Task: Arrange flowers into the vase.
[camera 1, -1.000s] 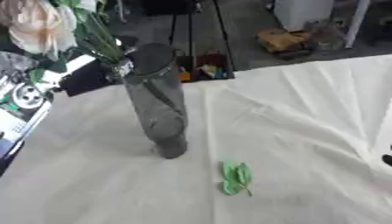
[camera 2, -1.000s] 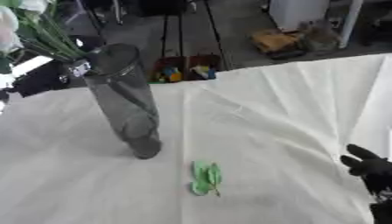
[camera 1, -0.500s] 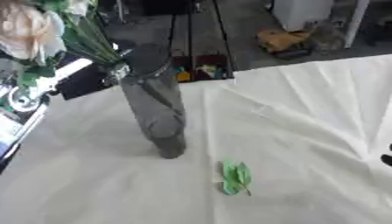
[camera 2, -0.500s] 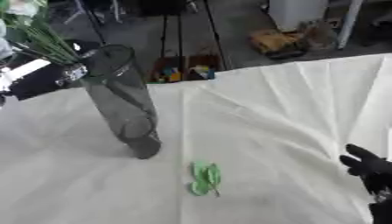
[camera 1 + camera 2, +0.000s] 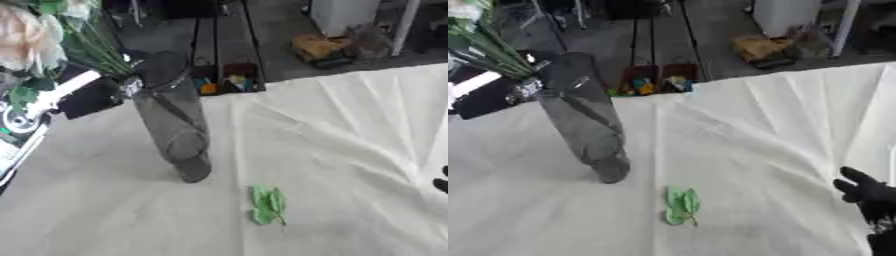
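Left eye view is showing the flowers (image 5: 39, 35) hanging at the upper left, their green stems slanting down and rightward toward the mouth of the dark vase (image 5: 172, 125), which is leaning on the cloth-covered desk (image 5: 350, 150). The left hand (image 5: 83, 95) is sitting just beside the rim, at the foot of the stems; whether its fingers are gripping them I cannot tell. The right hand (image 5: 872, 200) is resting open, well apart at the lower right. A fallen leaf (image 5: 268, 204) is lying near the vase's base.

Flower heads (image 5: 31, 37) cropped at left edge (left robot hand (image 5: 87, 95) blurred)
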You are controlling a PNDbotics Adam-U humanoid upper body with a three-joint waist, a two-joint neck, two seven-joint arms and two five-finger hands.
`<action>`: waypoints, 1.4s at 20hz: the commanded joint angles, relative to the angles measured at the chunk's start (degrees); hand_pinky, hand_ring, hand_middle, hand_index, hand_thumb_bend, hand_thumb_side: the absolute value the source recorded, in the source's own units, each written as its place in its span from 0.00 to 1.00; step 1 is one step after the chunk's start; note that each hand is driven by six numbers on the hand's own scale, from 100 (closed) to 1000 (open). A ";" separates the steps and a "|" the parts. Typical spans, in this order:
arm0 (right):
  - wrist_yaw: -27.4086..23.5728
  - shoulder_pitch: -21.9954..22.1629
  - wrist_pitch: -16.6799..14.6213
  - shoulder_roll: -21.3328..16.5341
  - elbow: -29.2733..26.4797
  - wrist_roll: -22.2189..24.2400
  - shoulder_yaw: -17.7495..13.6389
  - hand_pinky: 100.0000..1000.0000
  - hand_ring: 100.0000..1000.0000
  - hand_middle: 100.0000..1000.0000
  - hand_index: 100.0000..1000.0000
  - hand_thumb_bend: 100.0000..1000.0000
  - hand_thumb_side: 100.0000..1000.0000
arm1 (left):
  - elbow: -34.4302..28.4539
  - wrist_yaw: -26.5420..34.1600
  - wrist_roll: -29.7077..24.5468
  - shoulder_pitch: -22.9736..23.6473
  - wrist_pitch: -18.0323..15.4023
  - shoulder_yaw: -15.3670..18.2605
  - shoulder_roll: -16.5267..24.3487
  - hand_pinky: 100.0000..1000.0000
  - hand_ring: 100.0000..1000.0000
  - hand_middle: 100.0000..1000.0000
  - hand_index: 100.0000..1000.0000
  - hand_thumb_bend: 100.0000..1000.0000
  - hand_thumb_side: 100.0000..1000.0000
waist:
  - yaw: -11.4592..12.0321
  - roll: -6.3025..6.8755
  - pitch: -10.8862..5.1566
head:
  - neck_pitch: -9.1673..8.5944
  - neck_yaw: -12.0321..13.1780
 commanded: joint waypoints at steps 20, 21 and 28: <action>0.59 -0.23 1.22 -0.02 -1.01 0.12 -0.22 0.81 0.84 0.48 0.66 0.00 1.00 | -1.10 1.89 3.60 -2.57 -0.27 1.32 1.35 0.81 0.96 0.94 1.00 0.00 1.00 | -0.08 0.21 -1.22 | -0.70 0.16; 0.57 -0.21 1.25 -0.04 -1.01 0.14 -0.22 0.81 0.84 0.48 0.66 0.00 1.00 | -1.12 1.83 3.17 -2.42 -0.41 1.38 1.58 0.81 0.96 0.94 1.00 0.00 1.00 | -0.06 0.20 -1.23 | -0.73 0.14; 0.48 -0.16 1.32 -0.02 -1.01 0.17 -0.28 0.81 0.84 0.48 0.66 0.00 1.00 | -1.31 2.01 1.19 -1.24 -1.48 1.84 2.85 0.84 0.97 0.96 1.00 0.00 1.00 | 0.09 0.17 -1.24 | -0.91 0.10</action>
